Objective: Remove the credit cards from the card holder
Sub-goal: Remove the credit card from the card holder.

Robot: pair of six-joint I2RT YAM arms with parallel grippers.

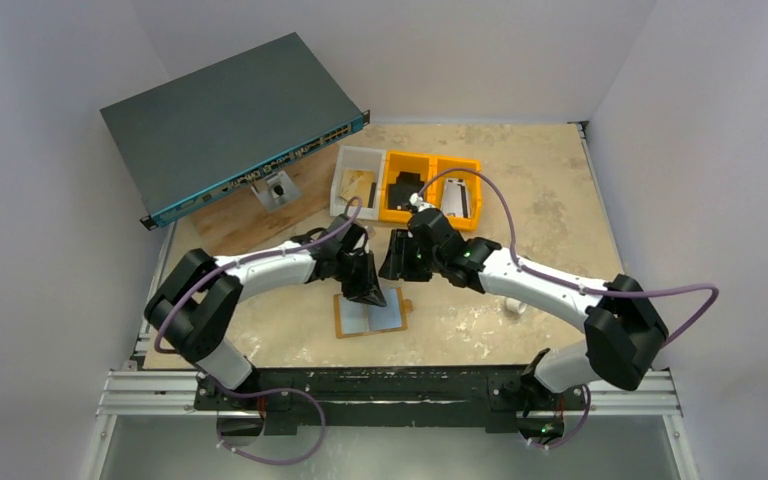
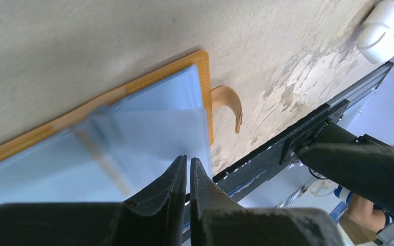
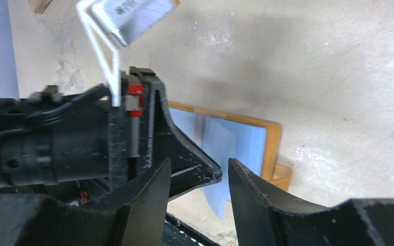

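Note:
The card holder (image 1: 370,315) lies open on the table, tan-orange border (image 2: 203,92) around a pale blue-grey inside, snap tab (image 2: 231,102) sticking out to the side. A pale blue sleeve page stands partly lifted across its inside; it looks blurred and tilted in the right wrist view (image 3: 218,148). My left gripper (image 1: 368,292) points down at the holder (image 3: 273,143), its fingers (image 2: 188,160) together but for a thin slit, nothing visibly between them. My right gripper (image 1: 397,268) hangs just above and behind, open (image 3: 199,163), the page's edge showing in the gap, untouched.
A network switch (image 1: 230,120) lies at the back left on a wooden board (image 1: 260,215). A white bin (image 1: 357,180) and orange bins (image 1: 430,185) stand behind the grippers. A small white object (image 1: 515,305) lies to the right. The metal rail (image 1: 390,390) runs along the near edge.

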